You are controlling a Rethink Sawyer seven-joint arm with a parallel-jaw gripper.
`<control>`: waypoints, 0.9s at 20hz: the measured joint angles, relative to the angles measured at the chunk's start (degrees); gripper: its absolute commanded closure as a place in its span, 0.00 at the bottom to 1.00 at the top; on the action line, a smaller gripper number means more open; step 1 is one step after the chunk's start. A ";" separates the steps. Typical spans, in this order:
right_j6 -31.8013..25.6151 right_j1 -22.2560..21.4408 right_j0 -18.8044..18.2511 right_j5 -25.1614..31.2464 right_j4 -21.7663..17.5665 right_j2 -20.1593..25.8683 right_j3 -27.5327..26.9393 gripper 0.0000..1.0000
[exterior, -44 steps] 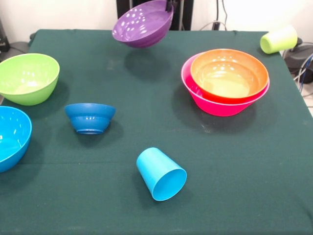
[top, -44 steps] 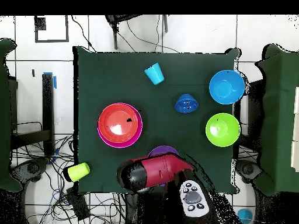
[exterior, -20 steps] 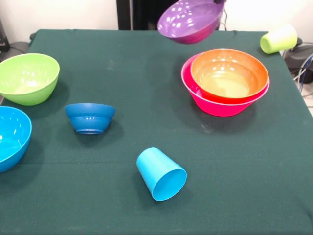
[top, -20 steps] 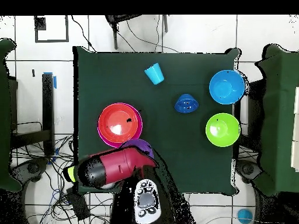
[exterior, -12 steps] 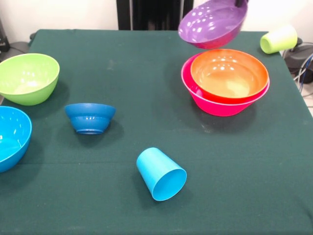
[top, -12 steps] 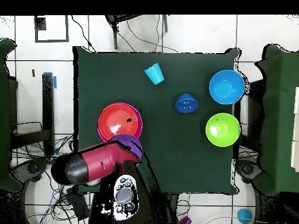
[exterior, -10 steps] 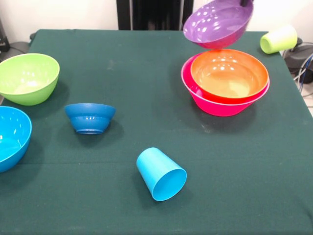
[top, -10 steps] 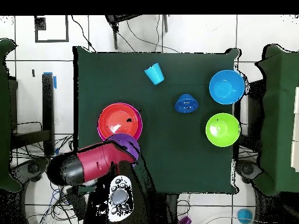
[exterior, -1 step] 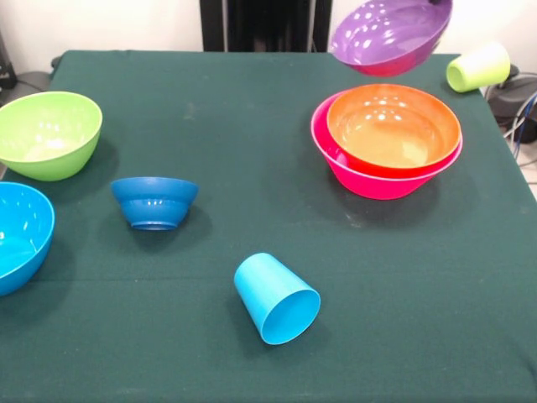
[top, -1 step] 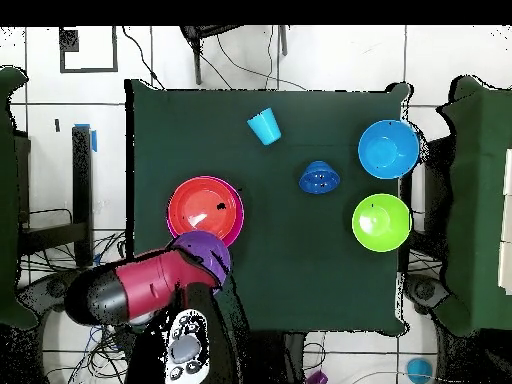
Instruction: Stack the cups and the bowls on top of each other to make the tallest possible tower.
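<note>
A purple bowl (exterior, -1 step: 390, 38) hangs tilted in the air, above and just behind the orange bowl (exterior, -1 step: 393, 126) nested in the pink bowl (exterior, -1 step: 369, 178). My gripper (exterior, -1 step: 438, 3) shows only as a dark tip at the top edge, shut on the purple bowl's far rim. In the overhead view the red arm (top, -1 step: 130, 290) covers the gripper, and the purple bowl (top, -1 step: 200, 250) overlaps the edge of the orange-in-pink tower (top, -1 step: 205, 208). A sky-blue cup (exterior, -1 step: 277, 298) lies on its side near the front. A yellow-green cup (exterior, -1 step: 478, 67) lies at the far right corner.
A lime green bowl (exterior, -1 step: 46, 133) and a sky-blue bowl (exterior, -1 step: 18, 235) stand at the left edge. A small dark blue bowl (exterior, -1 step: 155, 201) sits between them and the middle. Cables lie off the table's right edge (exterior, -1 step: 524, 126).
The purple bowl has travelled rightward in the front view with my gripper, from left of centre to a spot over the far side of the orange and pink bowls. Nothing else moved.
</note>
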 measured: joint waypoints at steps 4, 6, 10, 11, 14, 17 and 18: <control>0.97 -0.46 3.01 0.01 1.13 -1.34 0.04 1.00; 1.79 -0.40 4.65 -0.01 1.77 -1.80 0.05 1.00; 3.02 -0.39 6.35 -0.01 3.07 -2.19 0.15 1.00; 3.15 -0.39 6.53 -0.01 3.23 -2.23 0.16 1.00; 4.48 -0.39 8.24 -0.01 4.18 -2.84 0.19 1.00; 5.97 -0.22 10.25 0.01 4.45 -3.83 0.15 1.00; 6.34 -0.09 10.82 0.01 4.45 -4.12 0.11 1.00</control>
